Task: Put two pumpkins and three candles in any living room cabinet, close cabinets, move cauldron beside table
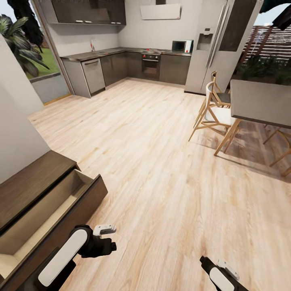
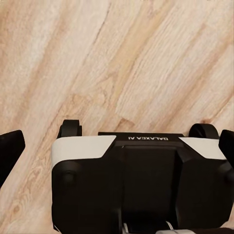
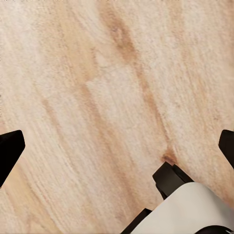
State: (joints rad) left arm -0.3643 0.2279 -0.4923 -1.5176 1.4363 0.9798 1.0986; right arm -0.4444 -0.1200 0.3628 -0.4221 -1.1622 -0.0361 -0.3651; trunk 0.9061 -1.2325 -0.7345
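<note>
The dark-brown wood-grain cabinet [image 1: 28, 186] stands against the wall at the lower left of the head view. Its top drawer [image 1: 44, 214] is pulled open, and the pale inside that I can see holds nothing. My left arm [image 1: 76, 250] hangs just in front of that drawer, and my right arm [image 1: 220, 275] is at the bottom right. The left gripper [image 2: 117, 146] is open above the floor and my own base. The right gripper [image 3: 118, 146] is open over bare floorboards. The pumpkins, candles and cauldron are out of view.
A grey-topped dining table [image 1: 258, 101] with wooden chairs [image 1: 214, 113] stands at the right. Grey kitchen cupboards [image 1: 121, 64] and a fridge [image 1: 218, 44] line the far wall. A white wall [image 1: 16, 121] rises at the left. Wide wooden floor [image 1: 153, 153] lies between.
</note>
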